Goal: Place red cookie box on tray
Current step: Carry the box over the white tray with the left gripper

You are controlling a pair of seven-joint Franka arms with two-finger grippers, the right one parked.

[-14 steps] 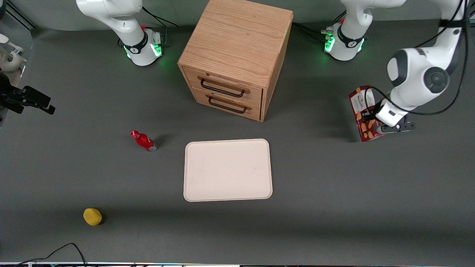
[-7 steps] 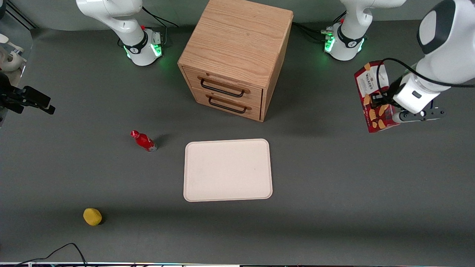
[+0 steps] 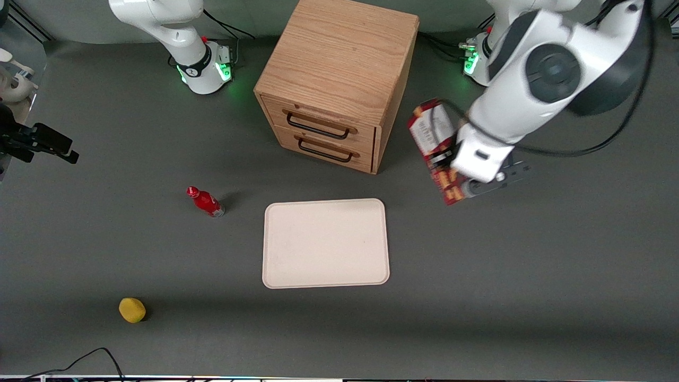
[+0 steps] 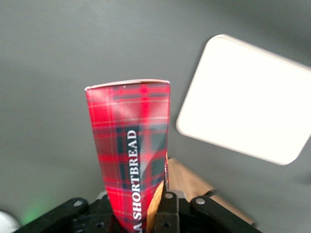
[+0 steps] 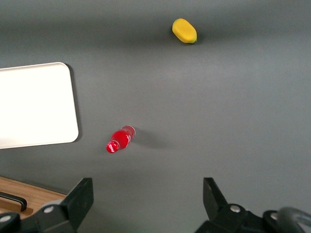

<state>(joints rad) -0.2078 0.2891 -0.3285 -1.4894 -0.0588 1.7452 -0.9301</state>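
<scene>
Because the shortbread carton has to travel through the air before it can be set down, the tool (image 3: pixel 451 172) grips the red cookie box (image 3: pixel 431 132) across its narrow faces, fingers closed against the cardboard and nothing else between them. The box hangs clear of the table (image 3: pixel 530 297), tilted, with its white end panel uppermost in the front view and its middle hidden by the wrist. Taking the tray (image 3: pixel 325 243) as landmark, the box is in the air off the tray's corner on the working arm's side, farther from the front camera than the tray, and beside the wooden drawer cabinet (image 3: pixel 339 79). From the wrist camera the tartan face of the box (image 4: pixel 131 155) runs out from the tool (image 4: pixel 141 213), and the tray (image 4: pixel 248 102) lies flat below with its surface bare. A grip near the middle of the box's length leaves both ends free, which probably suits laying it down flat; the tray is much wider than the box, so placement looks forgiving. A small red bottle (image 3: pixel 206 201) and a yellow lemon-like object (image 3: pixel 132 310) stand on the table toward the parked arm's end from the tray, well apart from the likely path.
</scene>
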